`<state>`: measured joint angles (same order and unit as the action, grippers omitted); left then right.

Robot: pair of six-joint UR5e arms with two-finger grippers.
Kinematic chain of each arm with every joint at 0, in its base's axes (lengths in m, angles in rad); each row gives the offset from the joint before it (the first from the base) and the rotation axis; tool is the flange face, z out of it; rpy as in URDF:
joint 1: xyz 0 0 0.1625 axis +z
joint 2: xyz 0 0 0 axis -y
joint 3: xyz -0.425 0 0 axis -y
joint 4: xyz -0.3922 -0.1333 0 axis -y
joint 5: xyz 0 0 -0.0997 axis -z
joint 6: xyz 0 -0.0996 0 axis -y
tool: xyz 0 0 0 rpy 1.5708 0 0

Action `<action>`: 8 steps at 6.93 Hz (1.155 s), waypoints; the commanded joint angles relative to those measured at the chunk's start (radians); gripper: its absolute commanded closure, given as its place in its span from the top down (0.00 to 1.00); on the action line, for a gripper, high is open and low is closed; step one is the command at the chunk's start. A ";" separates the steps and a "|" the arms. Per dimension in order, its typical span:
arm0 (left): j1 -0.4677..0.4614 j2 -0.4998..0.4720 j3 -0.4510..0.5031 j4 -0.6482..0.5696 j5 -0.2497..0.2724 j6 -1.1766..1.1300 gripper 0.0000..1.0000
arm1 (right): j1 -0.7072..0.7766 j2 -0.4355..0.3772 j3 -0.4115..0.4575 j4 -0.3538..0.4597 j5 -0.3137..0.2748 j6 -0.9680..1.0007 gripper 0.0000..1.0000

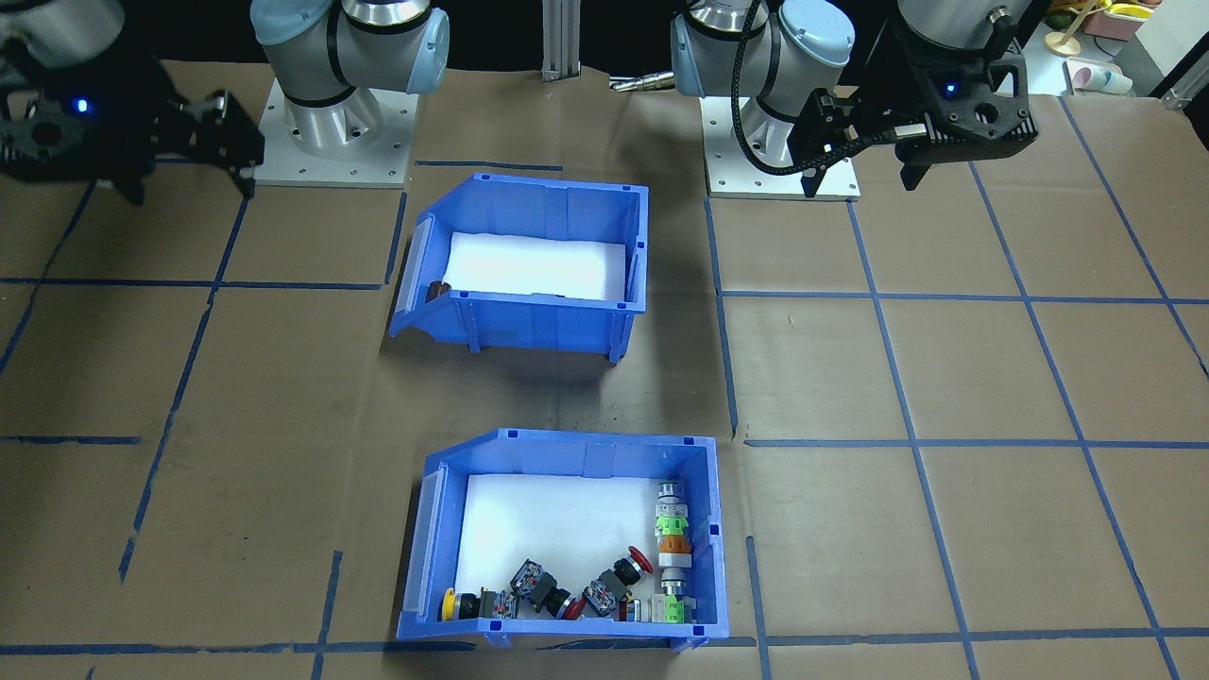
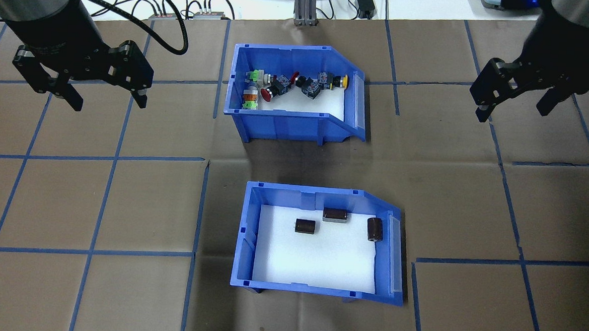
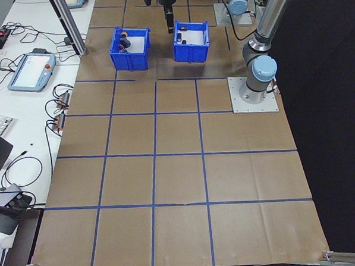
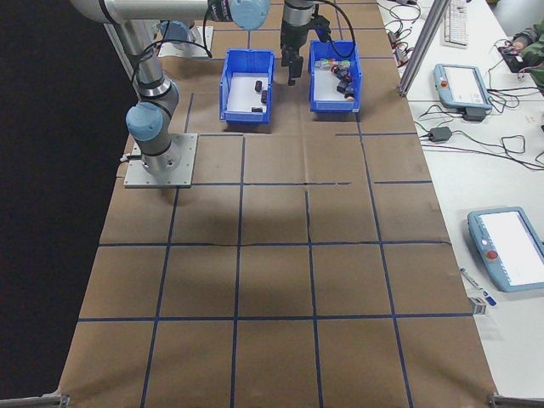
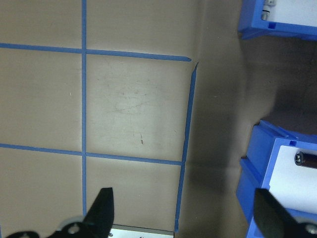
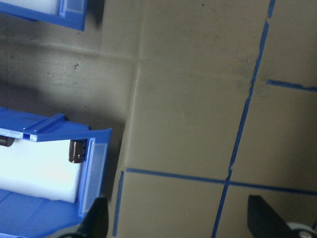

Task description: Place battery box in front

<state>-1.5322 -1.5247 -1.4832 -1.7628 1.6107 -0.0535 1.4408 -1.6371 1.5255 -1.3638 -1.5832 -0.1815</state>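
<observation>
We see the battery box (image 2: 320, 247) nearest the robot, the push-button bin (image 2: 293, 100) beyond it — bare paper all round. Left gripper (image 2: 104, 95) and right gripper (image 2: 514, 104) hover wide-jawed, empty — well apart.

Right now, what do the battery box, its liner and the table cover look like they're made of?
Battery box: blue moulded plastic by the look, with smooth, slightly glossy walls, ribbed corners and a clear front lip.
Liner: matte white sheet, probably foam; too flat to be sure.
Table cover: brown kraft-like paper, matte, with visible creases and seams, gridded with blue tape.
</observation>
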 commanded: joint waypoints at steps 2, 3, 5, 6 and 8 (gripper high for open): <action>0.001 -0.002 0.000 0.000 -0.003 0.003 0.99 | 0.067 -0.037 0.062 -0.022 0.140 0.334 1.00; 0.001 -0.002 0.000 0.000 -0.002 0.001 0.99 | 0.126 0.000 0.067 -0.056 0.128 0.371 1.00; 0.001 -0.002 0.000 0.000 0.000 0.000 0.99 | 0.142 0.062 0.099 -0.209 0.080 0.355 1.00; 0.001 -0.002 0.000 0.000 0.002 0.001 1.00 | 0.141 0.062 0.100 -0.228 0.059 0.355 1.00; 0.001 -0.032 -0.002 -0.004 0.003 0.000 1.00 | 0.144 0.078 0.073 -0.265 0.026 0.344 1.00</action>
<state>-1.5309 -1.5384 -1.4843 -1.7651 1.6112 -0.0533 1.5828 -1.5727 1.6130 -1.6000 -1.5386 0.1703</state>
